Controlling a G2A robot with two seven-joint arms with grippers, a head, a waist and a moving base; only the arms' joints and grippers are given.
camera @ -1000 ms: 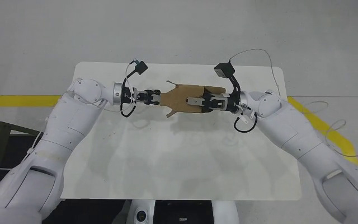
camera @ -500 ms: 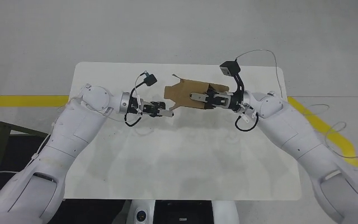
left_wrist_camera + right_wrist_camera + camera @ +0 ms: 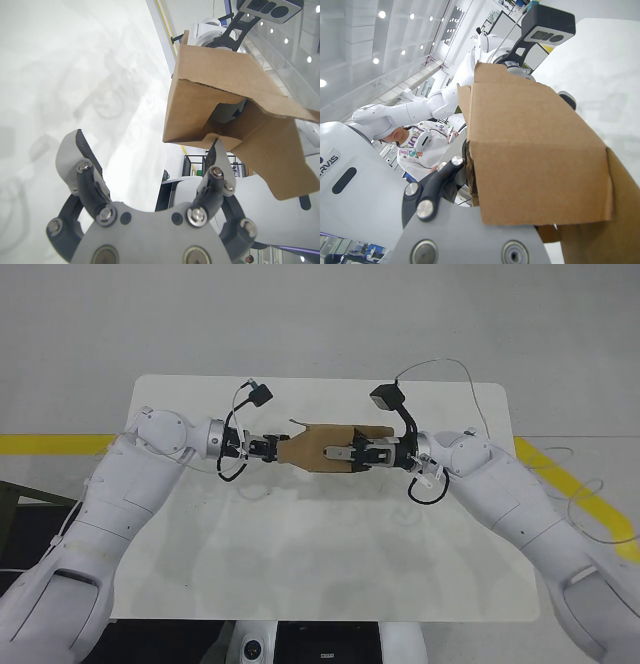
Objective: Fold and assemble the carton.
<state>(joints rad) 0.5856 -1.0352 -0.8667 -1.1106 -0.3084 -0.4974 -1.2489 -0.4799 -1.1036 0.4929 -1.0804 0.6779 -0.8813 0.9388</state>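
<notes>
**A:** Since the carton (image 3: 318, 447) is the thing that matters, where is it?

**B:** It is held up off the surface, over the far half of the bench (image 3: 300, 554), about midway between the left and right edges. It is a brown cardboard sleeve lying lengthwise from left to right. The end toward the left arm is open, with its flaps hanging loose.

**A:** What carries it?

**B:** The right gripper (image 3: 347, 452) does. It is clamped on the carton's right end, with one finger lying along the top panel. In the right wrist view the cardboard wall runs down against the gripper body and hides most of the fingers.

**A:** And the other one?

**B:** The left gripper (image 3: 147, 142) is spread wide at the carton's open mouth. One fingertip (image 3: 216, 150) touches the cardboard edge where a flap folds out. The other finger stands well apart from the carton, on the bench side.

**A:** How are the arms posed?

**B:** They face each other. The left arm comes in from the bench's left edge and the right arm from its right edge. Both forearms are stretched nearly level along one line, wrist to wrist, with the carton between them. Both elbows are bent back toward the near side.
</notes>
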